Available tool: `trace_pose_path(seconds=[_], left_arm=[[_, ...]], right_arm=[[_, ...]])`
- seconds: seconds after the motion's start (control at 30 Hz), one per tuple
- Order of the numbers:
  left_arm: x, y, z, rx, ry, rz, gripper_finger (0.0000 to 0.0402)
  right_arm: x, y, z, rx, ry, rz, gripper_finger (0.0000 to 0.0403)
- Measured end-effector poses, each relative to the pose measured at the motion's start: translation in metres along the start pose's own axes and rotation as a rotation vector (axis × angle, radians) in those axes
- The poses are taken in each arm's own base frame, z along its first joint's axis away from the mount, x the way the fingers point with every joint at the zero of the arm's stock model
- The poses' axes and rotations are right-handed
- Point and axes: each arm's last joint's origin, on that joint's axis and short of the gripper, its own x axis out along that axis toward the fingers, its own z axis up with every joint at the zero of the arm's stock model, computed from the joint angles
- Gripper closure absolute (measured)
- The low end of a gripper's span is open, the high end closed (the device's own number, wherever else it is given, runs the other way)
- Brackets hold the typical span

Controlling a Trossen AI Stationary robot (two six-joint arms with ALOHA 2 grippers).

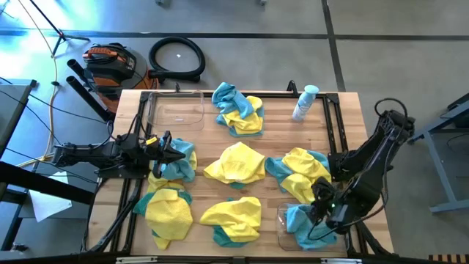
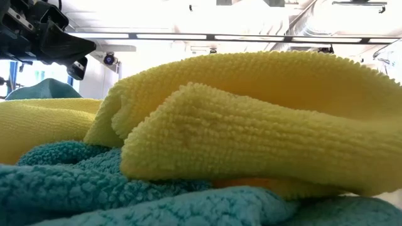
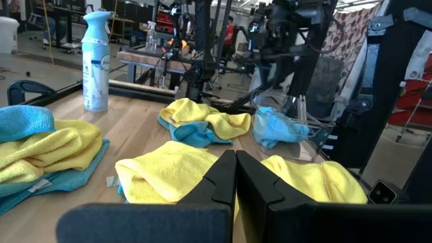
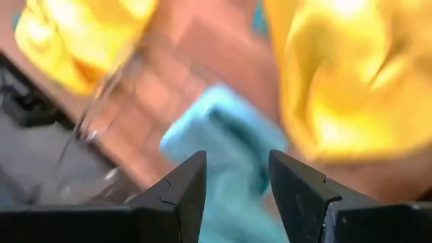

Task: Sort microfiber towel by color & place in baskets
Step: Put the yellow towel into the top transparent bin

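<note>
Yellow and teal microfiber towels lie in several loose heaps on the wooden table, among them a pile at the far middle (image 1: pixel 238 110), one at the centre (image 1: pixel 236 163) and one right of centre (image 1: pixel 300 172). One clear basket (image 1: pixel 176 108) stands at the far left. The other basket (image 1: pixel 282 216) stands at the near right with a teal towel (image 1: pixel 302 226) lying in it. My right gripper (image 1: pixel 320 205) hangs open above that towel (image 4: pixel 223 148), pointing steeply down, nothing between its fingers (image 4: pixel 237 158). My left gripper (image 1: pixel 165 150) waits shut and level at the left, over a teal towel (image 1: pixel 182 163).
A white-and-blue spray bottle (image 1: pixel 304 103) stands at the far right of the table. Two more yellow-on-teal piles lie near the front edge (image 1: pixel 170 209) (image 1: pixel 233 218). A black frame rail (image 1: pixel 333 125) runs along the table's right side. Bare wood shows between the piles.
</note>
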Motion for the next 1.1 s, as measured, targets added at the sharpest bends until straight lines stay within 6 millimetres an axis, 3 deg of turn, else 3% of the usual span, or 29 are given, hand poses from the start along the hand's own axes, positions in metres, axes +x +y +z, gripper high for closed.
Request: trace_pose_path(seconds=[0.13,0.27,0.37,0.5,0.77,0.97,1.1], left_arm=[[0.000,0.000,0.000,0.000,0.000,0.000,0.0401],[0.000,0.000,0.000,0.000,0.000,-0.001,0.0402],[0.000,0.000,0.000,0.000,0.000,0.000,0.0401],[0.000,0.000,0.000,0.000,0.000,0.000,0.0402],[0.000,0.000,0.000,0.000,0.000,0.000,0.0402],[0.000,0.000,0.000,0.000,0.000,0.000,0.0401],[0.000,0.000,0.000,0.000,0.000,-0.001,0.0401]], right_arm=[[0.001,-0.007,0.012,-0.175,-0.166,-0.078,0.0247],[0.003,-0.011,0.028,-0.204,-0.294,-0.149,0.0247],[0.009,-0.012,0.042,-0.281,-0.305,-0.211,0.0249],[0.030,-0.021,0.058,-0.398,-0.278,-0.248,0.0268],[0.084,-0.035,0.083,-0.455,-0.233,0.063,0.0337],[0.090,-0.031,0.106,-0.429,-0.423,0.347,0.0391],[0.086,-0.027,0.124,-0.422,-0.516,0.402,0.0398]])
